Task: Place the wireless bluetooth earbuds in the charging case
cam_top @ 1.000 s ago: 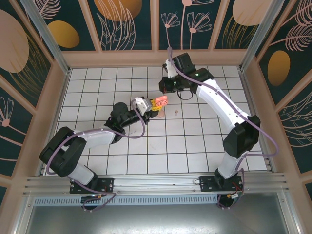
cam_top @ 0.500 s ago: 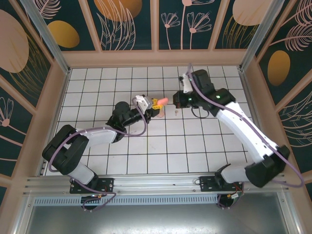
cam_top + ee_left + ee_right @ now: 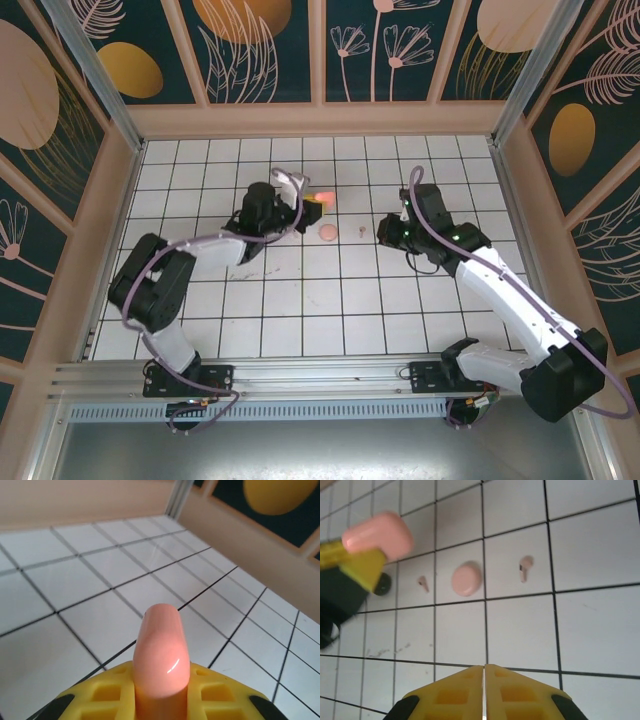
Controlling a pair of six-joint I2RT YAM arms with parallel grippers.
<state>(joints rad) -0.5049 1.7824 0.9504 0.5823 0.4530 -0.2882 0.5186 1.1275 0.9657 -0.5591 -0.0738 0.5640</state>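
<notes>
Salmon-pink plastic first: the charging case (image 3: 160,650) sits between the yellow fingers of your left gripper (image 3: 312,203), jaws clamped on its lower part. Its rounded end sticks out past the fingertips. From the left wrist, white tile with dark grout lines shows beyond it.

From overhead, the left arm reaches toward the back of the tiled floor (image 3: 200,170), with the case at its tip.

Right gripper (image 3: 484,680): yellow fingers pressed together, only a thin seam between them, nothing held. It hangs over bare tile, facing the loose parts.

On the floor, seen from the right wrist:
- round pink piece (image 3: 467,578), lying flat within one tile. You cannot tell what part it is.
- near earbud (image 3: 525,568), pale pink, one tile over from the round piece on the right gripper's side, apart from it.
- far earbud (image 3: 423,583), pale pink, on the round piece's other side, close to the left gripper's dark body.

Both earbuds lie outside the case, touching nothing but tile.
</notes>
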